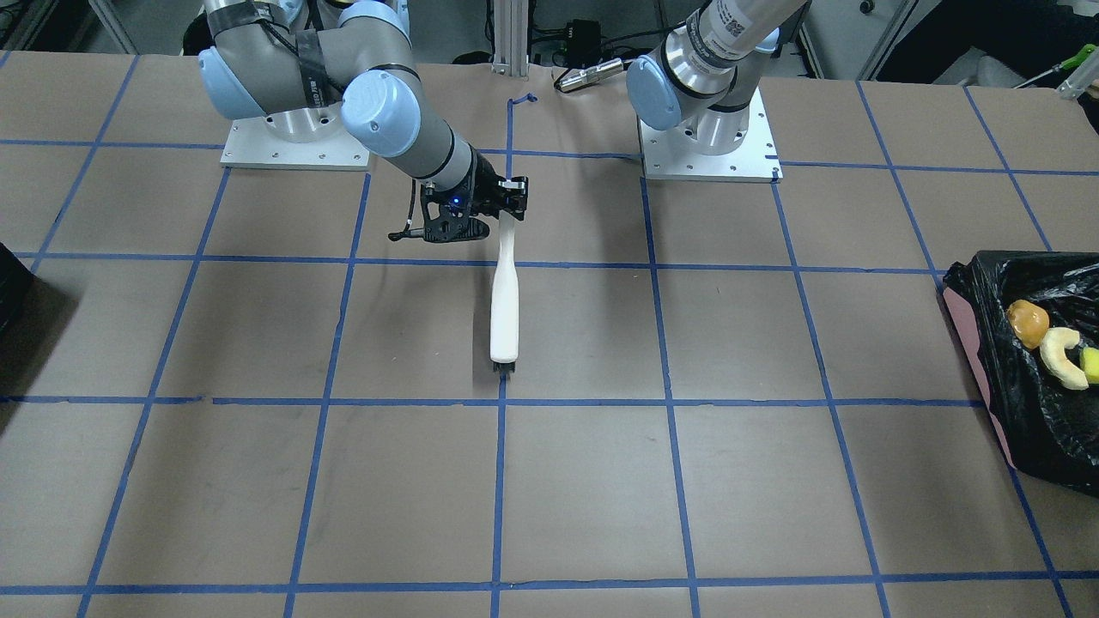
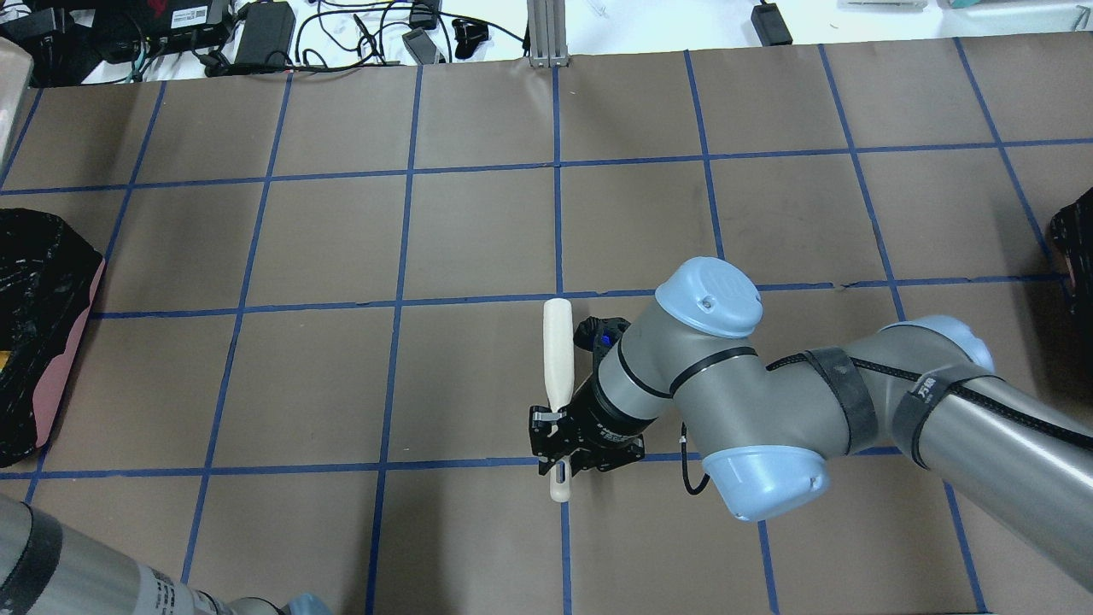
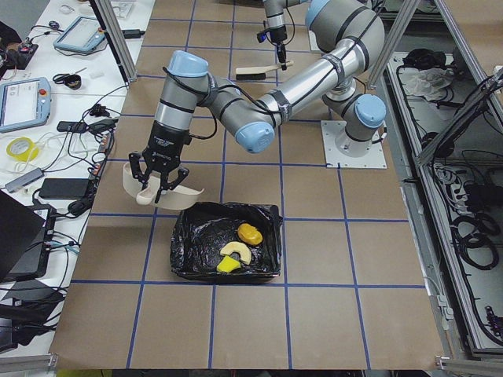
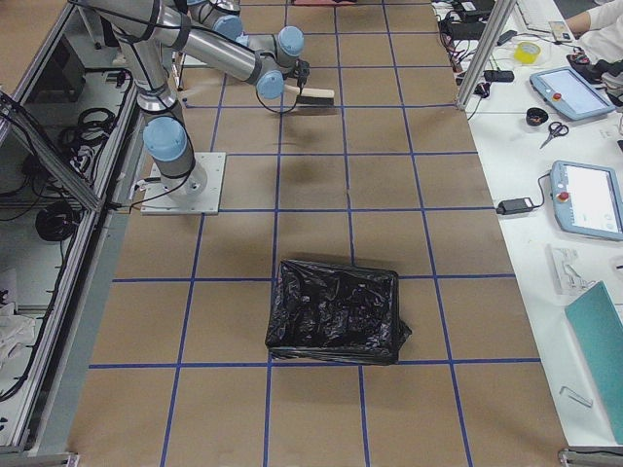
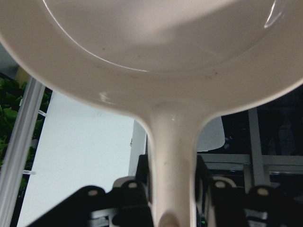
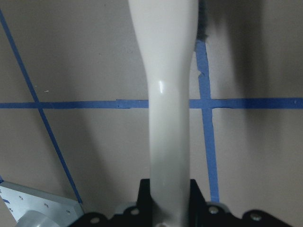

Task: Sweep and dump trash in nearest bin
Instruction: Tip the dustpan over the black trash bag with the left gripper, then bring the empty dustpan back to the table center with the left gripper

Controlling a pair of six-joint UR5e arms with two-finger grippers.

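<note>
All three trash pieces are sitting inside the bin (image 3: 189, 239), on the black liner: orange-yellow oval (image 3: 251, 233), croissant piece (image 3: 236, 251) and yellow-green wedge (image 3: 227, 265), clustered close together. The croissant piece is lying between the other two.

The left gripper (image 3: 159, 185) is clamping the handle of the white dustpan (image 3: 182, 199). The wrist view is showing both fingers pressed on the handle. It is holding the dustpan just beside the bin, off the bin's side facing away from the robot base and not over the opening. No trash is showing in the pan.

The right gripper (image 2: 553, 420) is clenching the white brush (image 2: 558, 352) by the narrow end of its handle. The brush is sitting well apart from the bin, out toward the middle of the table (image 2: 478, 231), its head pointing away from the robot base. Cannot tell if the bristles are touching the table.

A second dark container (image 4: 336, 311) is standing at the table end opposite the bin, well apart from it.
</note>
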